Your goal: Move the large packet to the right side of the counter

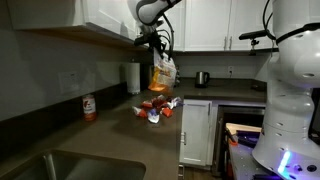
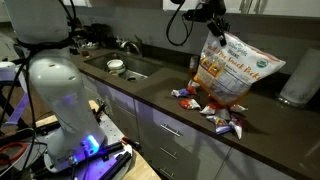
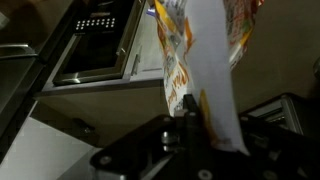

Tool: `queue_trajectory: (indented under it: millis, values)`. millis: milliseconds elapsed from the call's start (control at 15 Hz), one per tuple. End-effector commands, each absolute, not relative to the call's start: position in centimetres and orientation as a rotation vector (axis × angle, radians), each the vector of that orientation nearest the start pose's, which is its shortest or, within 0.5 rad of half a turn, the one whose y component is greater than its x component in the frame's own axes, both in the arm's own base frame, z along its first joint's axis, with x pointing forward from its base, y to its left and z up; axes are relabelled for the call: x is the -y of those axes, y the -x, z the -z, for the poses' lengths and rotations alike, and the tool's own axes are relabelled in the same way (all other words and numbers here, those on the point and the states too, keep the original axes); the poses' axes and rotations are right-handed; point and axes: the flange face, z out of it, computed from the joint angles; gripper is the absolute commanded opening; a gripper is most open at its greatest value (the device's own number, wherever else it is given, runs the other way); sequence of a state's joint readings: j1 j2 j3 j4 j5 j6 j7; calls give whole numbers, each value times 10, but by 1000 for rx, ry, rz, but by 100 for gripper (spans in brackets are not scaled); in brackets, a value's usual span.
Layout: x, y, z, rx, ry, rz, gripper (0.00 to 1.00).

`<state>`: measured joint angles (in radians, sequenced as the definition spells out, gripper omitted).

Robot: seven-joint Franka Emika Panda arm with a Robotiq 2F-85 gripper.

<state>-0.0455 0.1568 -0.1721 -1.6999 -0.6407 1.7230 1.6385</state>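
Observation:
The large packet (image 1: 162,73) (image 2: 235,72), a crinkly white and orange printed bag with orange lettering, hangs in the air above the dark counter (image 1: 100,135) (image 2: 150,85). My gripper (image 1: 157,45) (image 2: 214,30) is shut on the bag's top edge and holds it clear of the surface. In the wrist view the large packet (image 3: 200,60) runs away from the gripper (image 3: 195,120), pinched between the fingers. Its lower end hangs just above a heap of small red-white packets (image 1: 158,108) (image 2: 210,105).
A sink (image 1: 70,165) (image 2: 130,68) is set in the counter. A red-capped bottle (image 1: 89,107) and a paper towel roll (image 1: 133,77) (image 2: 297,85) stand by the wall. A kettle (image 1: 201,78) is further along. A microwave (image 3: 95,45) shows below in the wrist view.

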Motion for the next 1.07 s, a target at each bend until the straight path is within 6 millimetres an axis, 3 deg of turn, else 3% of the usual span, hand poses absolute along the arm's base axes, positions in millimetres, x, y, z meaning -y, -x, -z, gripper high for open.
queue_trajectory:
  millis: [0, 400, 1000]
  values:
    - [199, -571, -512, 1950, -1615, -426, 3]
    - [233, -567, -509, 1973, -1615, -424, 2]
    - [277, -580, -491, 1938, -1686, -465, 2]
